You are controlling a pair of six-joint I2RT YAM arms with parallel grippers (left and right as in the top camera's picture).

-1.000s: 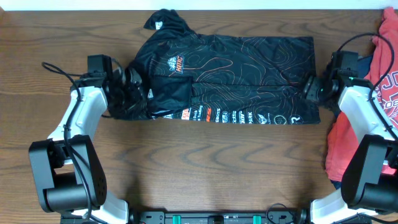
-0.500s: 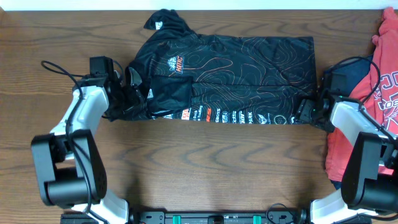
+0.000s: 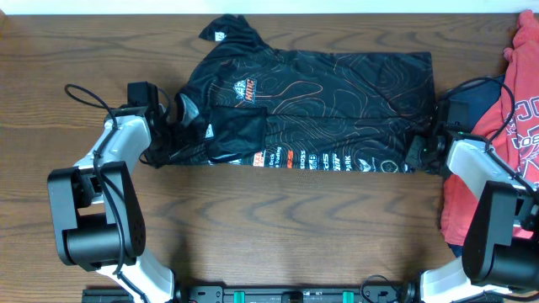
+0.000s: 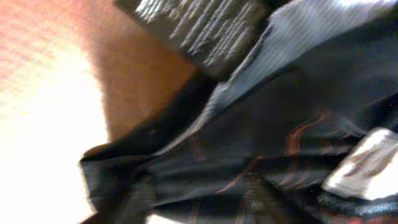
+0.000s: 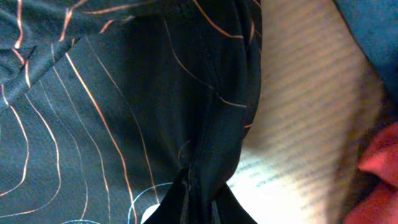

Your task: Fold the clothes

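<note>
Two pairs of fingers flank the black short-sleeved jersey (image 3: 320,101): the right fingers (image 3: 418,154) are pinched tight on its hem corner, and the left fingers (image 4: 199,25) are over sleeve fabric, closure unclear. Orange contour lines and a row of logos cover it. It lies flat on the brown wooden desk (image 3: 278,227) beside a red garment (image 3: 515,67).

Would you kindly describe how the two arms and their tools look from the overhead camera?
The left arm and right arm match: curved white shells over bulky black cylindrical joints. The left tool and right tool are black, and a thin black cable loops out beside each wrist.
</note>
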